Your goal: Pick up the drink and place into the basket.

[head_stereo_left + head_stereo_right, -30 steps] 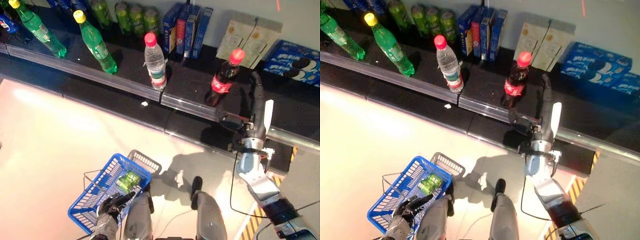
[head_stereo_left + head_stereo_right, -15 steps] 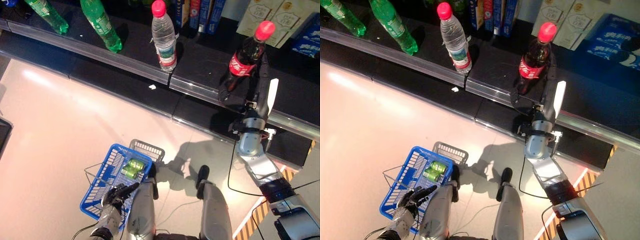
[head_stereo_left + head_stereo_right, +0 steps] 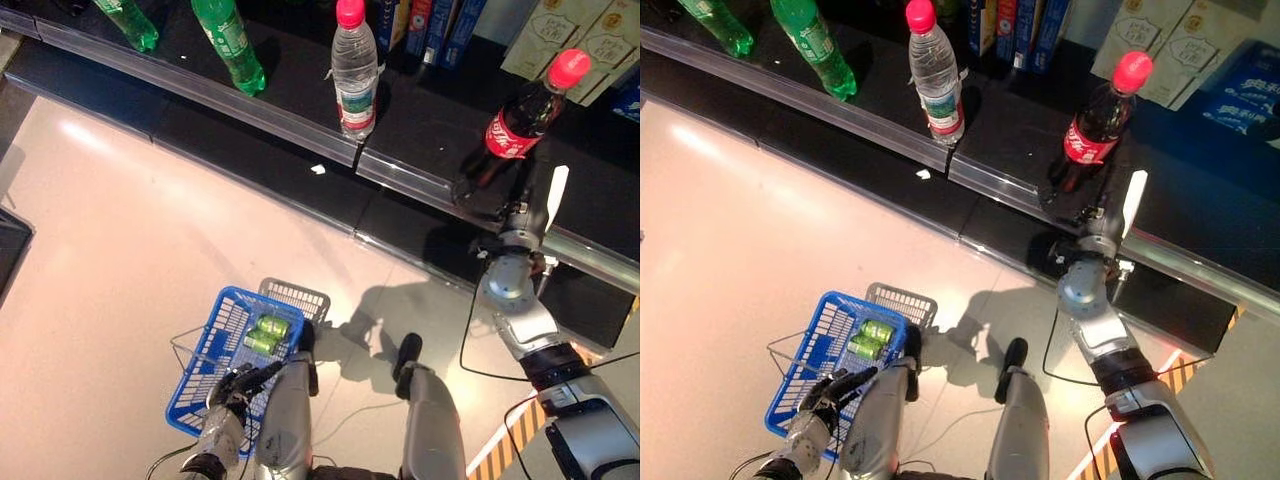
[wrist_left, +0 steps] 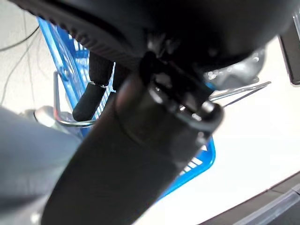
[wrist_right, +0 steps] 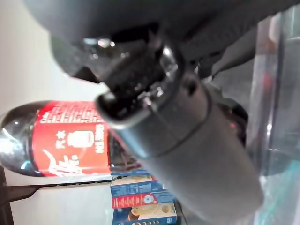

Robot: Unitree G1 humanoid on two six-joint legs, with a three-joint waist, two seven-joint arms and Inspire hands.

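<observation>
Right hand (image 3: 520, 215) beside cola bottle (image 3: 515, 118), finger state unclear; probably heavy, rigid, slick; best gripped mid-body at label.

The cola bottle (image 3: 520, 125) stands alone on the dark shelf (image 3: 420, 130), with bare shelf to its left as far as the water bottle (image 3: 355, 70), which is well apart. Boxes (image 3: 560, 35) line the wall just behind it, closing off the far side. The right hand (image 3: 1102, 218) sits at the bottle's base. Near the floor, the blue basket (image 3: 205, 385) has two green cans (image 3: 264, 335) at its far end; the rest is open.
</observation>
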